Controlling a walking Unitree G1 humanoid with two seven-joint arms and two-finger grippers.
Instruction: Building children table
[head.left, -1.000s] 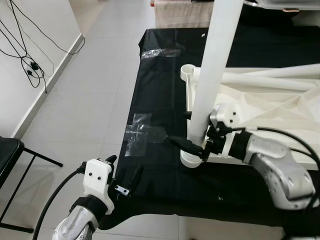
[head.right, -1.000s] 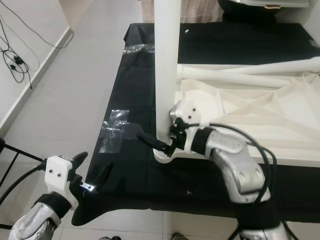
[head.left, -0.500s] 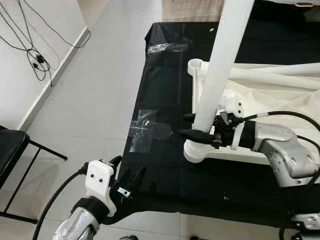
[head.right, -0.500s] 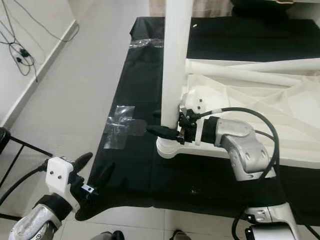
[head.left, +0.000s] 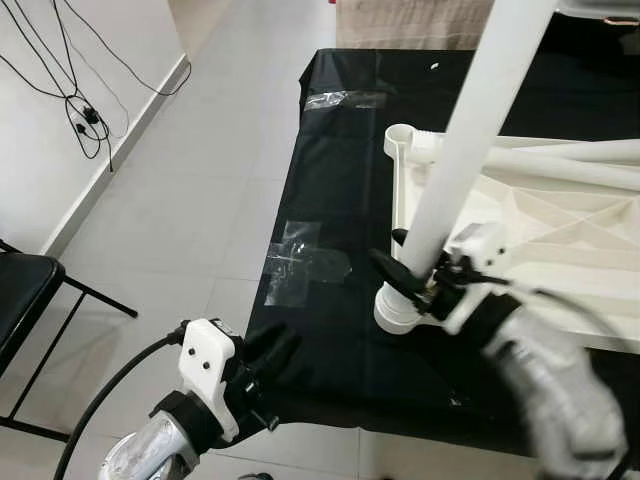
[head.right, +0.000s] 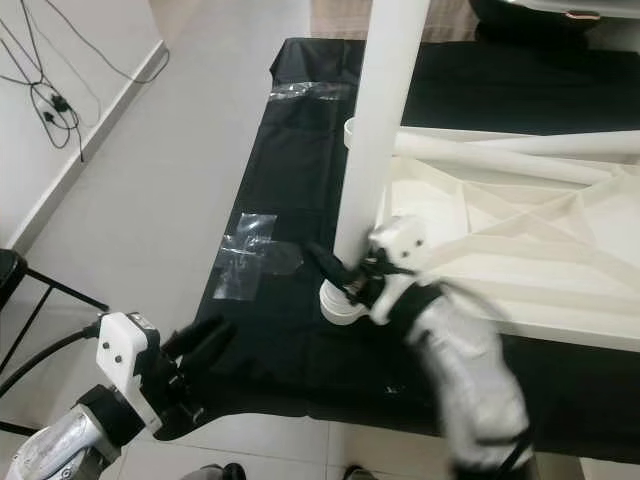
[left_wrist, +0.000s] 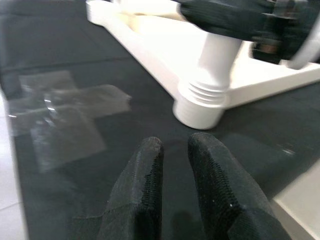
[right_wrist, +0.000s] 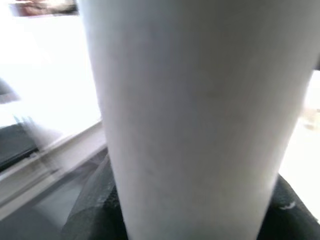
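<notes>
A white children's table top (head.left: 560, 235) lies upside down on a black cloth (head.left: 330, 180). One white leg (head.left: 460, 160) stands in its near corner socket (head.left: 398, 312), leaning slightly to the right. My right gripper (head.left: 402, 265) is shut on this leg just above the socket, and the arm behind it is blurred. In the right wrist view the leg (right_wrist: 200, 100) is pressed between both black fingers (right_wrist: 92, 205). My left gripper (head.left: 268, 346) hovers at the cloth's near left edge, nearly shut, holding nothing. Its fingertips (left_wrist: 150, 155) point toward the socket (left_wrist: 202, 102).
Another white leg (head.left: 560, 160) lies along the table top's far side. Clear tape patches (head.left: 300, 262) are stuck on the cloth. A black chair (head.left: 20, 290) stands on the tiled floor at left. Cables (head.left: 75, 115) hang along the left wall.
The camera has shifted. My left gripper's fingers have come closer together. My right arm has moved nearer and lower, still holding the leg, which leans more to the right.
</notes>
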